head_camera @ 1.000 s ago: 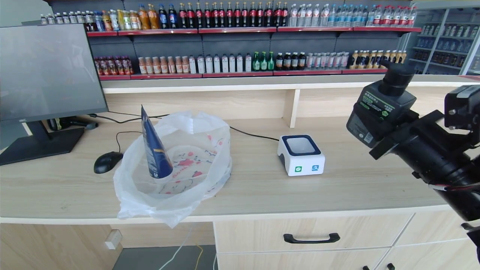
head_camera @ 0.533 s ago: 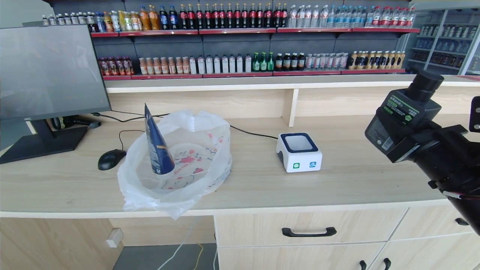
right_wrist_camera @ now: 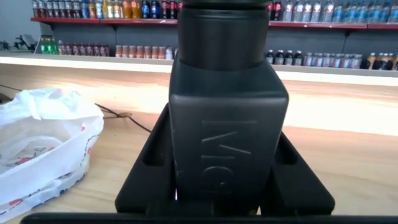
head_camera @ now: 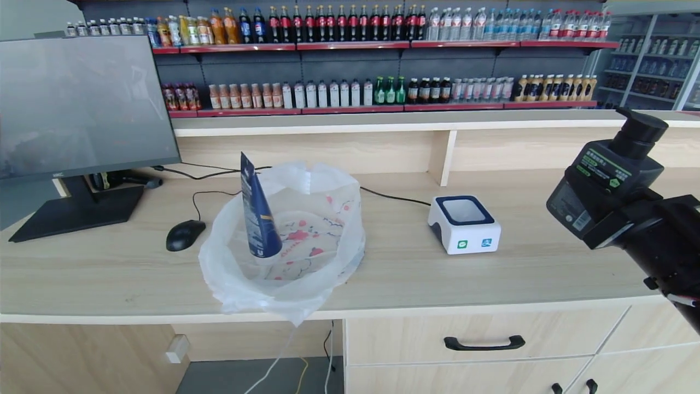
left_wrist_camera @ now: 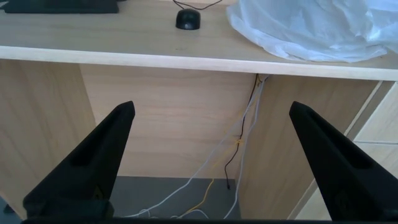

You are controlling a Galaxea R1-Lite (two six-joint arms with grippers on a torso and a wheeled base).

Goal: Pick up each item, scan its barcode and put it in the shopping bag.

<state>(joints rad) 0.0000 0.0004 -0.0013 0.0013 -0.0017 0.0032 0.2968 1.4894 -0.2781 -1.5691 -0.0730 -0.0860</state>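
Observation:
My right gripper (head_camera: 612, 220) is shut on a black pump bottle (head_camera: 606, 178), held tilted in the air at the right, above the counter's front edge. Its barcode label (head_camera: 570, 211) faces left. In the right wrist view the black pump bottle (right_wrist_camera: 227, 134) sits between the fingers (right_wrist_camera: 148, 168). A white scanner (head_camera: 464, 224) stands on the counter, left of the bottle. The white plastic shopping bag (head_camera: 284, 246) lies open at the middle, with a dark blue tube (head_camera: 257, 210) upright inside. My left gripper (left_wrist_camera: 211, 165) hangs open below the counter edge, holding nothing.
A monitor (head_camera: 82, 109) on its stand fills the counter's left end, with a black mouse (head_camera: 185, 234) and cables beside the bag. A raised wooden ledge (head_camera: 415, 123) runs along the back. Drawers with a black handle (head_camera: 484, 343) sit under the counter.
The head camera has swung, shifting the whole picture right. Against the scanner, the right gripper with the bottle has moved somewhat right and lower.

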